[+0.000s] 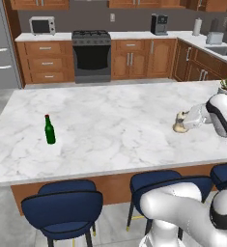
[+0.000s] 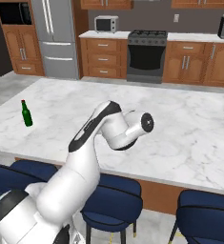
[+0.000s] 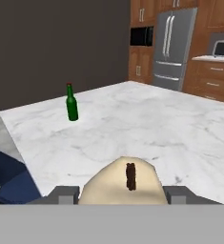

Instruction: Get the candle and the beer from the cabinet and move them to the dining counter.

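The large white, grey-veined marble dining counter (image 1: 120, 125) carries both task items. The slim dark green glass beer bottle (image 1: 49, 130) with a red cap stands upright near the counter's left end, long axis vertical, neck pointing up. Well apart from it, near the counter's middle, the small pale cream-beige candle (image 3: 122, 183) with a dark wick sits between the two dark fingertips of the gripper (image 3: 119, 194), whose jaws are half-closed around it, low over the marble.
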Robot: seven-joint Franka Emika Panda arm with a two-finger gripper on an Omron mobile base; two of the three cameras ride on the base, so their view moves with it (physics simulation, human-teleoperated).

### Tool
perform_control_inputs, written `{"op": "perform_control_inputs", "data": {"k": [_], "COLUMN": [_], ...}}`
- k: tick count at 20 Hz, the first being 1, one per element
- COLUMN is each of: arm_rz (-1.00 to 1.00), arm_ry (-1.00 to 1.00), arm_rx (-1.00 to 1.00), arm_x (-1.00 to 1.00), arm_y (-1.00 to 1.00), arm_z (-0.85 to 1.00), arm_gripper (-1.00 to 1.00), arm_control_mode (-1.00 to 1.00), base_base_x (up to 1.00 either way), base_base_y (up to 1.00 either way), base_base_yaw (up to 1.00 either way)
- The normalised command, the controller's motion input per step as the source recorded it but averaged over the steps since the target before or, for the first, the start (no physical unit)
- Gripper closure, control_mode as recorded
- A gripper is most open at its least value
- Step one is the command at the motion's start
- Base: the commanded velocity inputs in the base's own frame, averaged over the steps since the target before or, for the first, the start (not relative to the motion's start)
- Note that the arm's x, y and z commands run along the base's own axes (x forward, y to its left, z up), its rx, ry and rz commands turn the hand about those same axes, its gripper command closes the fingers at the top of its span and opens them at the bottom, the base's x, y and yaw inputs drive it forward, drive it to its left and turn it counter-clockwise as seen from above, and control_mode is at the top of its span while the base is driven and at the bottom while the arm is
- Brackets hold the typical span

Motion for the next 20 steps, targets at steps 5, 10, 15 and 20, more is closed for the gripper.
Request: {"op": "perform_control_inputs", "data": {"k": [5,10,15,20], "arm_rz": [0.02,0.0,0.05,0.06], "arm_ry": [0.05,0.08,0.0,0.0], "arm_rx": [0.0,0.0,0.0,0.0], "arm_x": [0.51,0.47,0.37,0.28], "arm_y": [-0.08,-0.06,-0.21,-0.17], "arm_z": [-0.05,-0.13,-0.46,-0.55], "arm_gripper": [1.0,1.0,1.0,1.0], "arm_control_mode": [-1.0,-1.0,-1.0,-1.0], "base_base_x": [0.0,0.0,0.0,0.0], "base_base_y": [0.0,0.0,0.0,0.0], "base_base_yaw": [0.0,0.0,0.0,0.0]}}
